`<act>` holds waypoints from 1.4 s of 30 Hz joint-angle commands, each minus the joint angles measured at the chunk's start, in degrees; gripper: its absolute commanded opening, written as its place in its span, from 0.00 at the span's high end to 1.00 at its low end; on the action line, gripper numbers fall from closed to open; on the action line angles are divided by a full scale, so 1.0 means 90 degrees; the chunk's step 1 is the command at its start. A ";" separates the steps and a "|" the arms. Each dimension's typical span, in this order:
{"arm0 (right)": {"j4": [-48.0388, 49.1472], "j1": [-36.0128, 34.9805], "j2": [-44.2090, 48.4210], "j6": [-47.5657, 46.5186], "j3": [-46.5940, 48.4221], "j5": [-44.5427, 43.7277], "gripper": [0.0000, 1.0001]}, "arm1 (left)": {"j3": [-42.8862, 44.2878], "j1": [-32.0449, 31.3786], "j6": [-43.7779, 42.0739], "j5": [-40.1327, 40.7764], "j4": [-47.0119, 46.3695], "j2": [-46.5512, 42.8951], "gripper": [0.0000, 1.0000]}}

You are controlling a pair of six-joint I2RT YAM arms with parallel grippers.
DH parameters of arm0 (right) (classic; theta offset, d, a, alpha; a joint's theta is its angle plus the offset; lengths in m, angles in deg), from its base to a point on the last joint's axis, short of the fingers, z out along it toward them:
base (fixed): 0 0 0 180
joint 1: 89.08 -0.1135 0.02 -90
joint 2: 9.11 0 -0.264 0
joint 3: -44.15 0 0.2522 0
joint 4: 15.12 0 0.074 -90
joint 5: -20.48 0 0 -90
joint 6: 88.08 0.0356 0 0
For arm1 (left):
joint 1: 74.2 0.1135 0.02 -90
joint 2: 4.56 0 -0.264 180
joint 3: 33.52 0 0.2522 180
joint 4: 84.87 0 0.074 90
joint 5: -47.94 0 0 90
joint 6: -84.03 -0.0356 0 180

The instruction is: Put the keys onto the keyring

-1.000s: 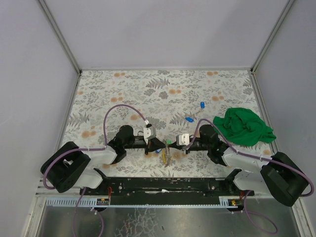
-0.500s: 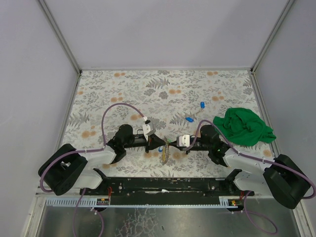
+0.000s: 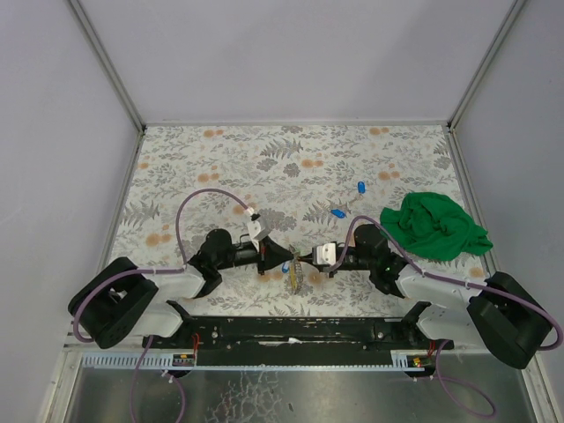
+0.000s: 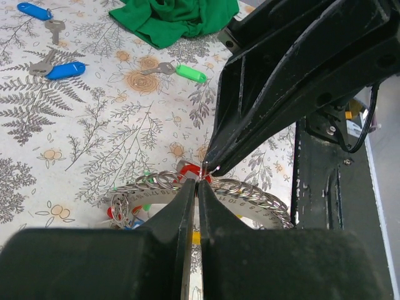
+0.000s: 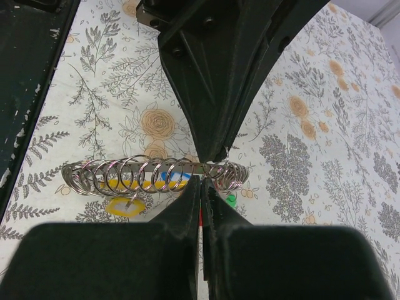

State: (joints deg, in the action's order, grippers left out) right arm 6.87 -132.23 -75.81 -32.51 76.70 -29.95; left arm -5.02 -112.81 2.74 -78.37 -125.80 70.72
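silvery keyring in closed left gripper

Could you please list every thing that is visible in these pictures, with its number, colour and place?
silvery metal keyring of many linked rings with small plastic tags: one; silver, with yellow, red, green and blue tags; near edge of the table, between the two gripper tips
small metal keys with blue plastic tags: two; blue; loose on the table right of centre, the second at
small metal key with green plastic tag: one; green; loose on the table, near the cloth
crumpled green cloth: one; green; right side of the table
table with grey and orange floral cover: one
left gripper: one; black; shut on the keyring
right gripper: one; black; shut on the keyring
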 commanded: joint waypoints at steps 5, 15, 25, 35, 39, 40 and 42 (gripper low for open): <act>0.0201 -0.0156 0.0046 0.0079 0.0110 0.0035 1.00 | -0.0387 -0.0016 0.1139 0.1019 -0.2766 0.0408 1.00; -0.1090 -0.0152 0.0671 -0.0524 0.0677 -0.0386 1.00 | -0.0253 -0.0017 -0.0047 0.0406 -0.1162 -0.0159 0.89; -0.2868 -0.0147 0.0706 -0.1106 0.1560 -0.0356 1.00 | 0.0045 0.0092 -0.1275 -0.0272 0.0210 -0.0565 0.79; -0.3404 -0.0154 0.0721 -0.1230 0.1833 -0.0254 1.00 | 0.0410 0.0132 -0.1855 -0.1198 0.0374 -0.0106 0.77; -0.3492 -0.0149 0.0668 -0.1262 0.1884 -0.0167 1.00 | 0.0530 0.0130 -0.1932 -0.1500 0.0342 0.0089 0.77; -0.3486 -0.0151 0.0663 -0.1267 0.1887 -0.0151 1.00 | 0.0563 0.0130 -0.1942 -0.1536 0.0353 0.0137 0.77; -0.3450 -0.0156 0.0666 -0.1259 0.1879 -0.0113 1.00 | 0.0632 0.0125 -0.1968 -0.1630 0.0350 0.0239 0.77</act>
State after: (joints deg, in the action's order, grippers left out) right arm -25.90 -133.02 -70.85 -42.74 90.62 -32.64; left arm -0.73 -112.03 -13.21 -90.52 -121.89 72.43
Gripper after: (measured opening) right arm 0.019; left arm 0.230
